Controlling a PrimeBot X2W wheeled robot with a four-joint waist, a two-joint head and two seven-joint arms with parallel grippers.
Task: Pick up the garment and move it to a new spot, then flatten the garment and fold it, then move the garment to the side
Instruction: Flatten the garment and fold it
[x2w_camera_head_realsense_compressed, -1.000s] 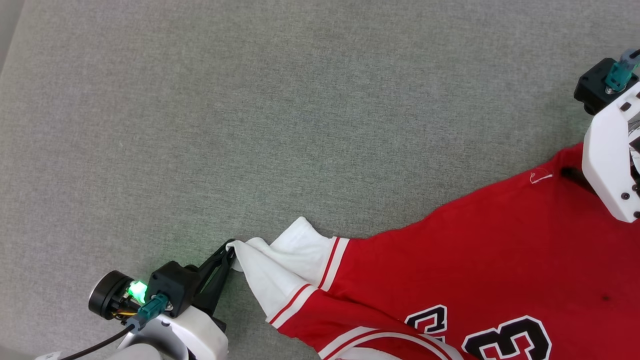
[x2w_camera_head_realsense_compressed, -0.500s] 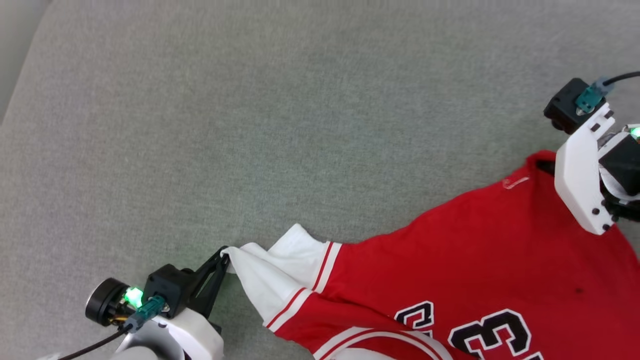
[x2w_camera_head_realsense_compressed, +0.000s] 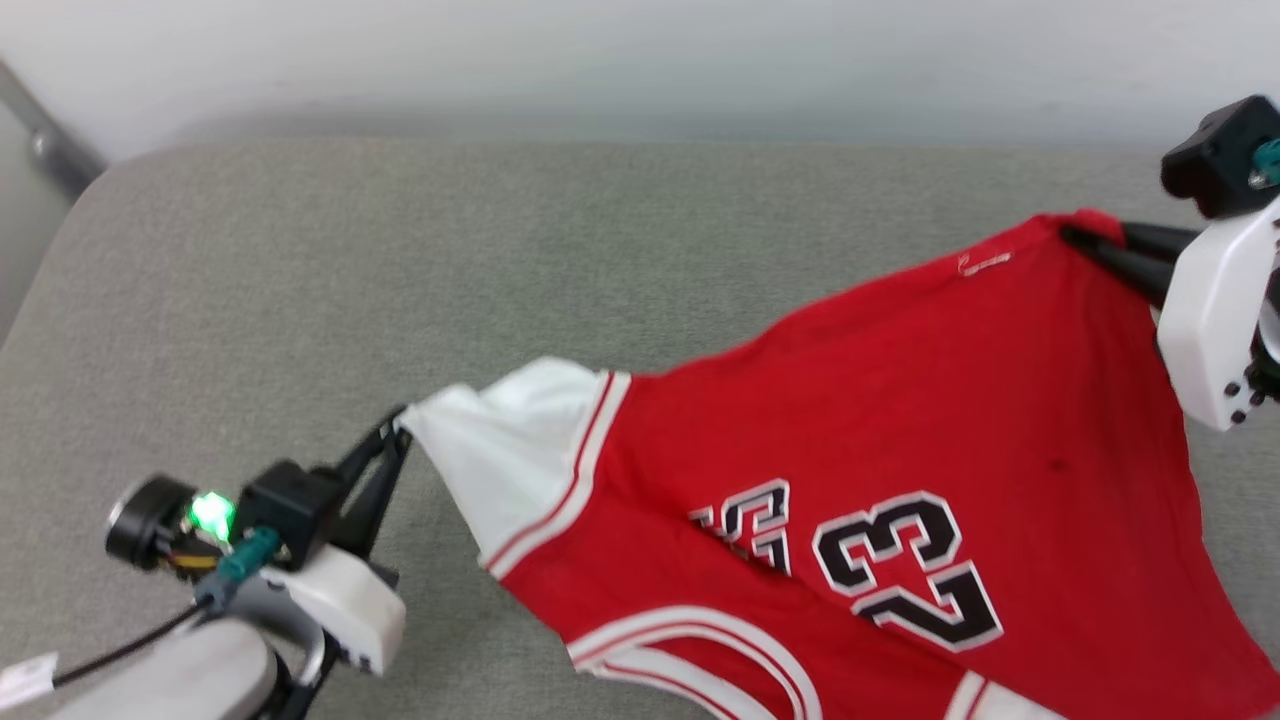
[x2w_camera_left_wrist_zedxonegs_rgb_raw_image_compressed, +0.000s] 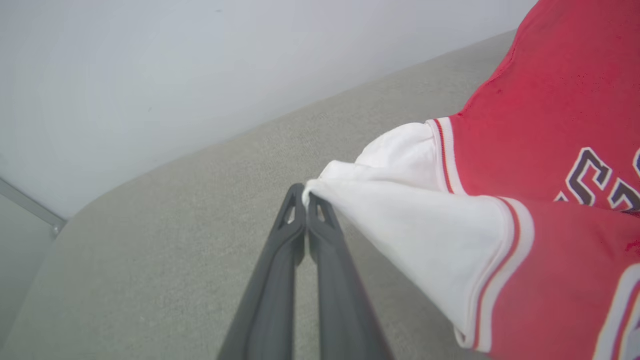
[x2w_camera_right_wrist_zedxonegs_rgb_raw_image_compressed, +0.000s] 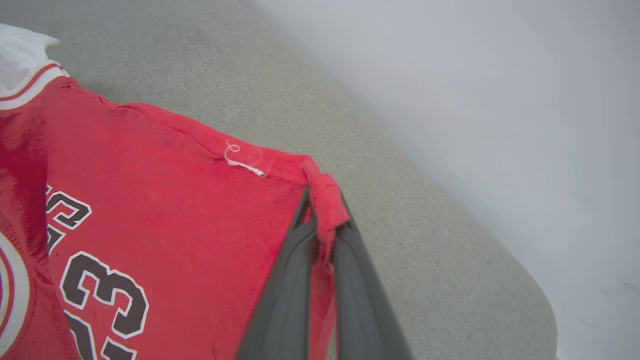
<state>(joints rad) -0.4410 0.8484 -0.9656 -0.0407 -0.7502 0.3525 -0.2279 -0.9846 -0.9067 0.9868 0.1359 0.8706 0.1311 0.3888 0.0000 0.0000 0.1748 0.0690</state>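
The garment (x2w_camera_head_realsense_compressed: 860, 440), a red jersey T-shirt with white sleeves and a black "23" print, hangs stretched between both grippers above the grey cushion (x2w_camera_head_realsense_compressed: 400, 260). My left gripper (x2w_camera_head_realsense_compressed: 398, 428) is shut on the tip of the white sleeve (x2w_camera_left_wrist_zedxonegs_rgb_raw_image_compressed: 400, 210) at the lower left. At the upper right my right gripper (x2w_camera_head_realsense_compressed: 1085, 238) is shut on a bunched red hem corner (x2w_camera_right_wrist_zedxonegs_rgb_raw_image_compressed: 325, 200). The printed side faces up, and the collar trim falls toward the bottom edge of the head view.
A pale wall (x2w_camera_head_realsense_compressed: 640, 50) runs behind the cushion's far edge. The cushion's rounded left corner (x2w_camera_head_realsense_compressed: 70, 200) borders a metal rail (x2w_camera_head_realsense_compressed: 45, 145). Bare grey fabric stretches across the upper left and middle.
Both grippers have lifted the garment off the cushion and pulled it taut, so the "23" print now shows fully. The head camera has tilted up, bringing the wall into view.
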